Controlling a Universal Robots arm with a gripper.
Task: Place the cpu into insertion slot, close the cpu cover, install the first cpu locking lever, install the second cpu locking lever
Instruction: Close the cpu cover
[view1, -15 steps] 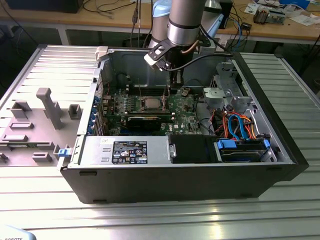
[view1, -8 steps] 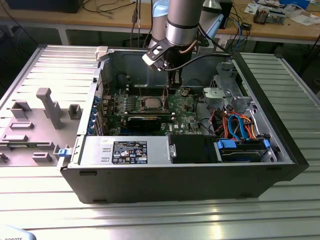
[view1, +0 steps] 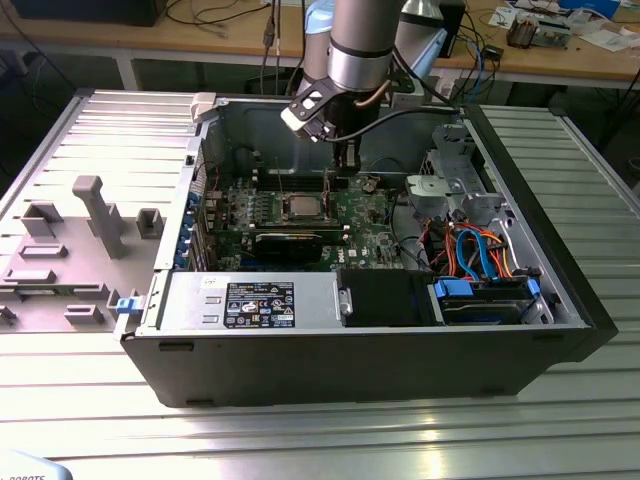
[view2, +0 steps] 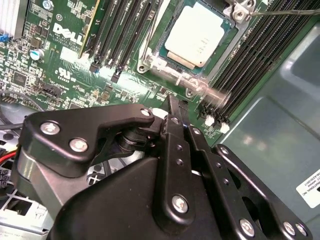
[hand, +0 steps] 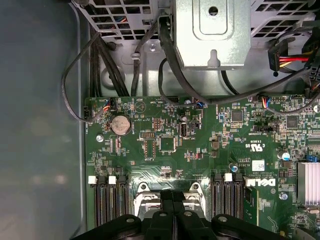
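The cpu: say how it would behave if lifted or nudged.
The cpu looks flat and metal-topped, so probably stiff. Its smooth top may be slippery. Seated in the insertion slot, it likely won't roll or tip.

Even light; glare on the cpu (view2: 197, 35), nearby perhaps blurred.

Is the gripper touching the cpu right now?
Apart. The second wrist view shows the cpu seated in the insertion slot, with the socket's metal frame and a blurred lever between it and the fingers.
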